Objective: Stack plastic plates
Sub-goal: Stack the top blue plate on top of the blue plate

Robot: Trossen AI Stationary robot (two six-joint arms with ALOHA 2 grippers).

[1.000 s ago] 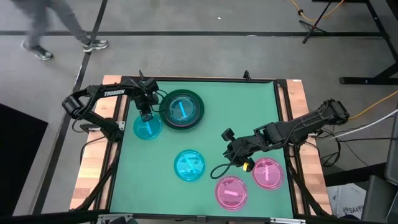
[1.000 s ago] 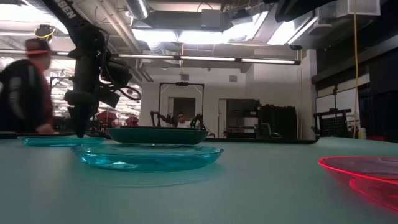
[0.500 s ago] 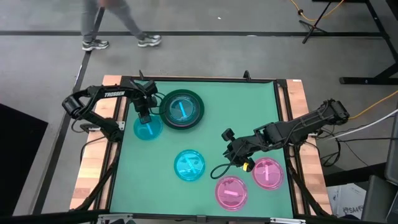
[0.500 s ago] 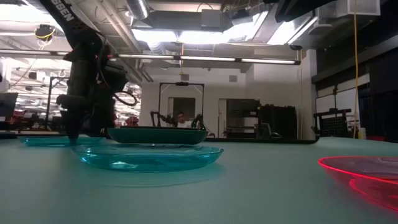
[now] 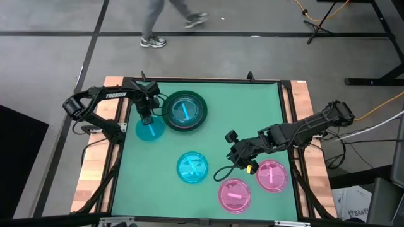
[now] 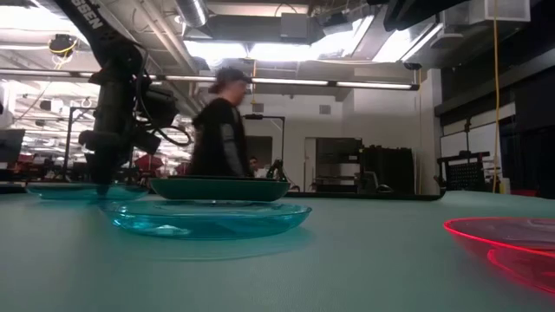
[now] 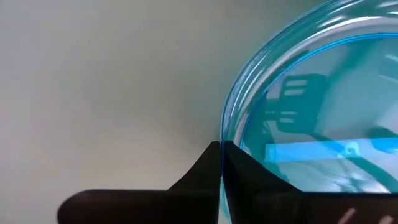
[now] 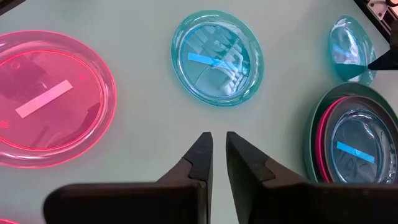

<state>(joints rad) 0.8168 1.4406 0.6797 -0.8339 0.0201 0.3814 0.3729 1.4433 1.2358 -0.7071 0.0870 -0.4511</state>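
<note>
A dark green plate at the table's far left holds a dark grey, a hot pink and a cyan plate nested inside it. A small cyan plate lies just left of that stack, and my left gripper is shut on its far rim. Another cyan plate lies mid-table. Two translucent pink plates rest flat near the near right corner. My right gripper hovers beside the pink plates, open by a narrow gap and holding nothing. My left gripper pinches the small cyan plate's far rim between its two fingers, one finger on the inner side of the rim and one on the outer. The fingers come from above, pointing down. The plate is tilted, its far rim raised.
The table's far right is bare green mat. Wooden side rails border the mat. A person walks past beyond the far edge. A cable lies on the mat by the right gripper.
My left gripper has shifted slightly and closed on the small cyan plate's far rim. The small cyan plate has tilted up; the other plates have not moved. A person has walked across behind the table.
</note>
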